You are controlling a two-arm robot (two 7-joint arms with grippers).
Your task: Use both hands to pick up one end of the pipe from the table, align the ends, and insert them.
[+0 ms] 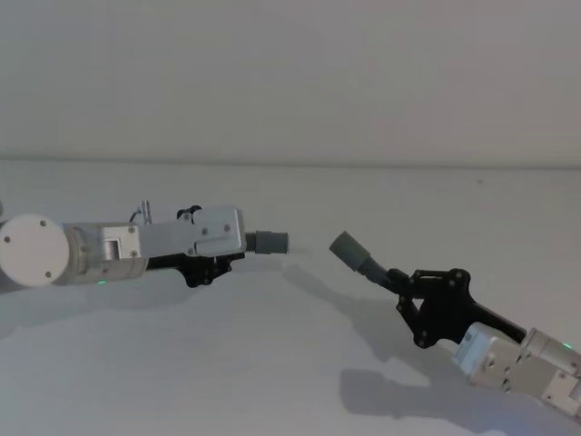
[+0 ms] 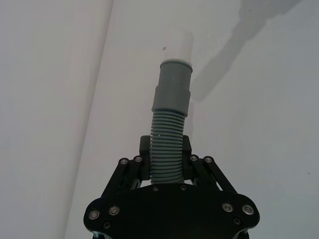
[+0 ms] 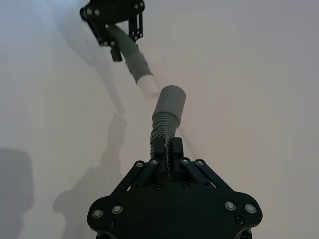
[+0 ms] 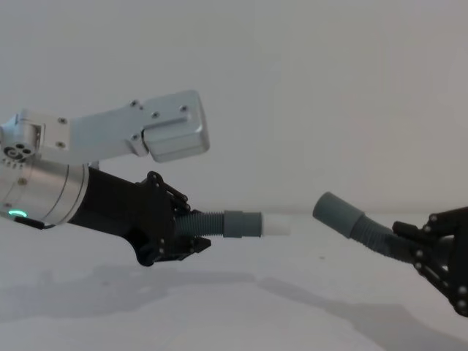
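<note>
While the left pincer (image 4: 189, 235) is clamped on the ribbed part of one hose (image 4: 210, 223), the right pincer (image 4: 411, 240) is clamped on the other hose (image 4: 374, 236). Both pieces are held above the bench (image 4: 241, 311). The white tip (image 4: 276, 224) points toward the grey cuff (image 4: 338, 210), near it but apart, and the cuff is tilted upward.

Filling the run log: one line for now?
left gripper holds white-tipped hose | right gripper holds plain-cuff hose | hoses apart, unjoined
</note>
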